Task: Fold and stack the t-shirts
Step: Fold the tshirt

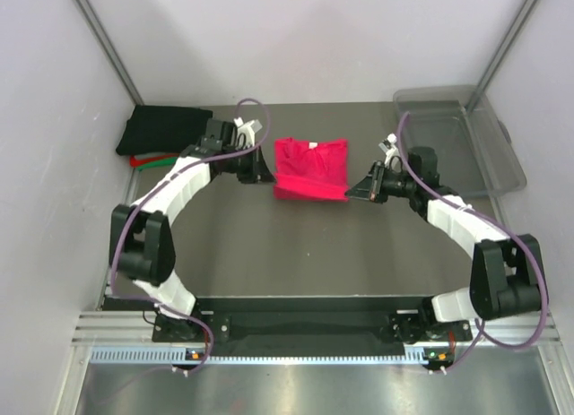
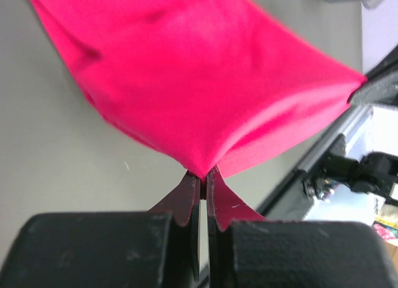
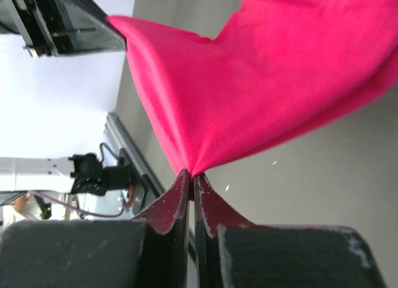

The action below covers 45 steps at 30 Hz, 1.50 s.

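- Our left end effector is clamped tight on a corner of the pinkish-red t-shirt, with the cloth drawn to a point between its jaws.
- Our right end effector is closed the same way on the opposite corner (the fabric spans the gap between the two without much slack).
- The shirt lies on the bench, well to the left of the clear bin. Its near edge looks lifted, and its collar end rests on the far side.
- Further left of the bin, at the far corner, a folded black tee sits on top of the red and green tees, which show only as a sliver.
- We judge that we are mid-fold on this shirt, with the near edge gripped and ready to go over the collar end. The stacking is not yet done.
- The next move calls for both arms to travel together, level and at an even pace, so the edge lands square. Only then should the jaws release.
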Tool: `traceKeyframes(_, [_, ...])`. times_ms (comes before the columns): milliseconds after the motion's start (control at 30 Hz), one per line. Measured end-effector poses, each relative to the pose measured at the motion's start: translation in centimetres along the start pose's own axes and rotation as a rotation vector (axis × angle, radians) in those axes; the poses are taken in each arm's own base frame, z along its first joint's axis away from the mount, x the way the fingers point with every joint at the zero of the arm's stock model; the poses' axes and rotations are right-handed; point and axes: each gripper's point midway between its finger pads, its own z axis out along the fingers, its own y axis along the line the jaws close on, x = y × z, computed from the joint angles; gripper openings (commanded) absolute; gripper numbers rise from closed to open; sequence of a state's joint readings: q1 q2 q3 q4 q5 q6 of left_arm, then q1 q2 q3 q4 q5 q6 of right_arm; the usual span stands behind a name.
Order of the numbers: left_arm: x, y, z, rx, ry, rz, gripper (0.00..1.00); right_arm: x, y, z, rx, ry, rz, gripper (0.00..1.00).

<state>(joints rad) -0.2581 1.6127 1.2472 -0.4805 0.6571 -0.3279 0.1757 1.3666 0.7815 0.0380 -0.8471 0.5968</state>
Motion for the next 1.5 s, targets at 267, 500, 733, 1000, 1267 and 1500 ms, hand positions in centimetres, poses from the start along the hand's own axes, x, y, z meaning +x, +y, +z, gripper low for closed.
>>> traceKeyframes(267, [-8.0, 1.5, 4.1, -0.022, -0.048, 0.089, 0.00, -5.6, -2.7, 2.1, 0.032, -0.027, -0.042, 0.00])
traceKeyframes(500, [-13.6, 3.6, 6.9, -0.079, -0.112, 0.160, 0.04, -12.6, -5.8, 5.7, 0.031, -0.081, -0.082, 0.00])
traceKeyframes(733, [-18.3, 9.5, 11.9, -0.210, -0.179, 0.223, 0.69, -17.8, -12.4, 11.0, 0.033, -0.114, -0.067, 0.30])
traceKeyframes(1000, [-19.1, 13.6, 10.7, -0.455, -0.214, 0.239, 0.87, -18.8, -11.2, 10.0, -0.060, -0.153, -0.087, 0.57])
traceKeyframes(1267, [-15.4, 9.8, 5.7, -0.256, -0.193, 0.097, 0.87, -16.6, -4.2, 8.3, -0.188, -0.084, -0.223, 0.55])
traceKeyframes(1500, [-12.6, 11.7, 7.2, -0.123, -0.106, -0.074, 0.87, -12.8, -5.1, 10.0, -0.198, 0.024, -0.170, 0.54])
